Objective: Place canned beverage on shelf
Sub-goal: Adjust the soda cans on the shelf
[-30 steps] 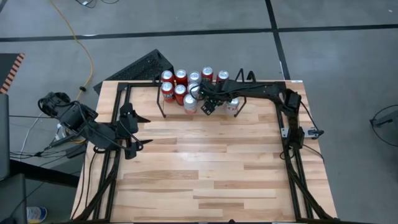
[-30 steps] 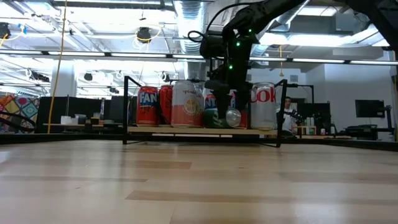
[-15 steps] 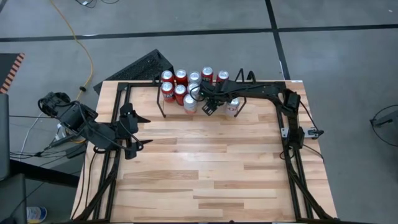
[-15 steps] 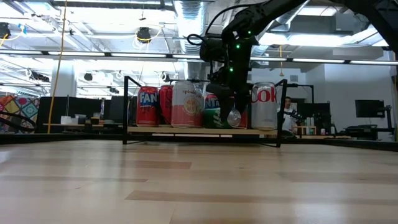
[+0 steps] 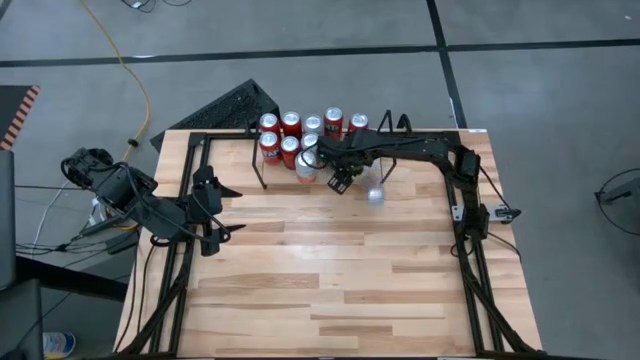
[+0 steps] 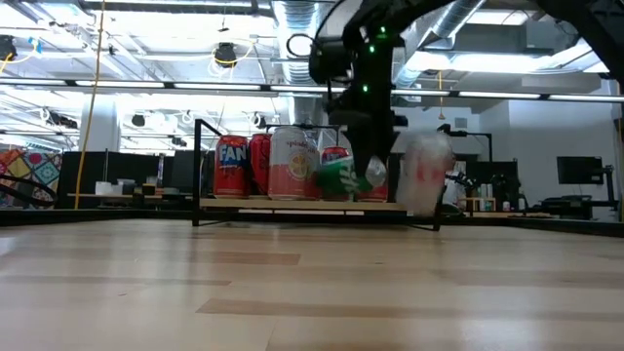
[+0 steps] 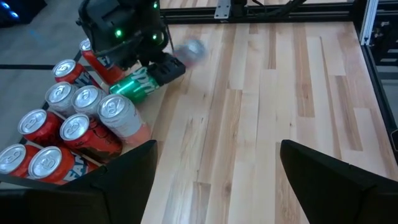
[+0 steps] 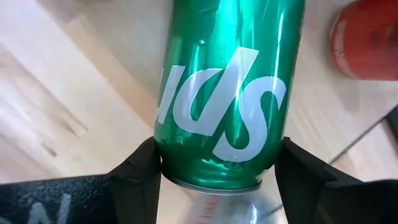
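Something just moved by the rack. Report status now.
Right claw shut on green can, tilted at shelf front. Left claw open, parked at table's left edge. Silver can tipping off the shelf, blurred, falling.

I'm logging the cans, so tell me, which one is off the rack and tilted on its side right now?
The green metal can, clamped in the right gripper beside the rack. The red and white cans stand upright.

right arm point(image 5: 400, 148) reaches far forward (jaws clamped); left arm point(image 5: 150, 205) waits.
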You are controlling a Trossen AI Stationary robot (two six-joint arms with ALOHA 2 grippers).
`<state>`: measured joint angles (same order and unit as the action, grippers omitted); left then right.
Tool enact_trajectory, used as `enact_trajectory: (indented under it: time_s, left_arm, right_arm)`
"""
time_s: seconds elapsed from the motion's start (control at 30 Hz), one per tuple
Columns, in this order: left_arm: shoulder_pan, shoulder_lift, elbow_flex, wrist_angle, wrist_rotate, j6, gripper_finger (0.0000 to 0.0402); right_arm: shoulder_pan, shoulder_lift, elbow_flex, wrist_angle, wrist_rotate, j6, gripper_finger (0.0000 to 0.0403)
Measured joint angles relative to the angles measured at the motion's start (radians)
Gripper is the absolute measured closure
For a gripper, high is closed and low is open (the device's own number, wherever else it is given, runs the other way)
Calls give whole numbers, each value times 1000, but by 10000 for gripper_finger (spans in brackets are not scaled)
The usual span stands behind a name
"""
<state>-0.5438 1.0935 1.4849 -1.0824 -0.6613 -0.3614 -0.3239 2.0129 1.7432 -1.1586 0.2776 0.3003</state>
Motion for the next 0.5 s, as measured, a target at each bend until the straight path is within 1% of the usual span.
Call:
enact_trajectory:
  time_s: [0.2, 0.33, 0.43, 0.5]
  left_arm:
    - [0, 0, 0, 0, 0, 0, 77]
    - [0, 0, 0, 0, 0, -1, 77]
    - [0, 0, 0, 0, 0, 0, 77]
    - [0, 0, 0, 0, 0, 0, 77]
  right_arm:
    - [38, 0, 96, -133, 24, -57, 175]
    - [92, -2, 146, -291, 70, -86, 176]
    - [158, -3, 152, -418, 143, -154, 176]
    - [212, -4, 140, -420, 202, -207, 176]
